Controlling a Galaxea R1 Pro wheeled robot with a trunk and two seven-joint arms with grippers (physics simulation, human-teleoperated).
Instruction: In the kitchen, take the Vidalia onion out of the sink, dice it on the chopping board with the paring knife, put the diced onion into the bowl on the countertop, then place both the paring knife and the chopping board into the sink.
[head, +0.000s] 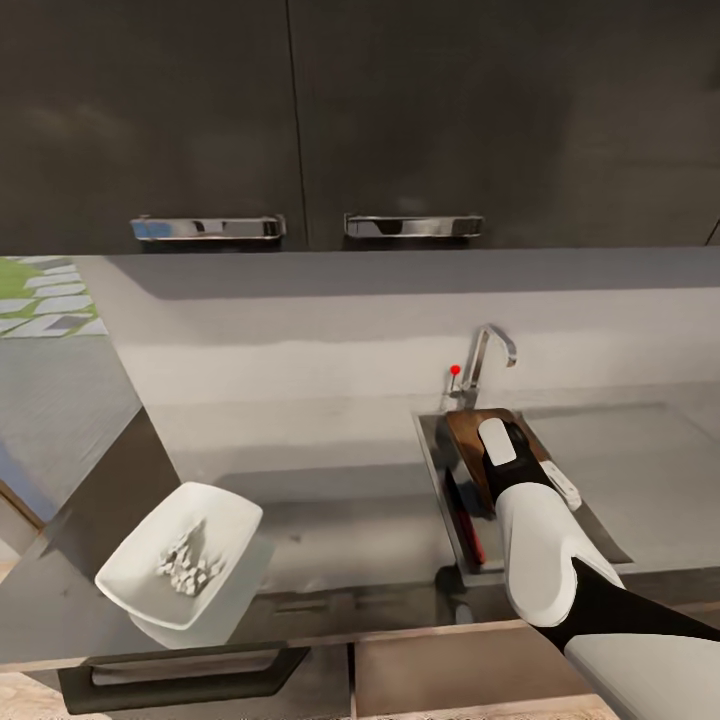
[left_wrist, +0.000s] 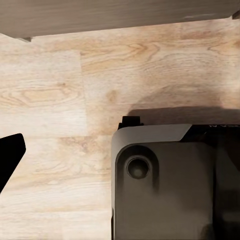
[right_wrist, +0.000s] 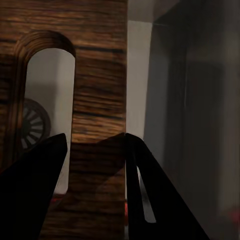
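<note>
We see the right end effector (right_wrist: 95, 165) clamped on the chopping board (right_wrist: 95, 90) near its handle slot, inside the sink (head: 432, 450) at lower right; open surface (head: 330, 520) lies leftward.

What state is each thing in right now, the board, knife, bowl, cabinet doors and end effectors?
Board: in the sink, tilted, gripped at its handle-slot end.
Knife: lying in the sink.
Bowl: on the countertop, holding diced onion.
Cabinet doors: closed.
Right end effector: shut on the board.
Left end effector: state unclear.
</note>
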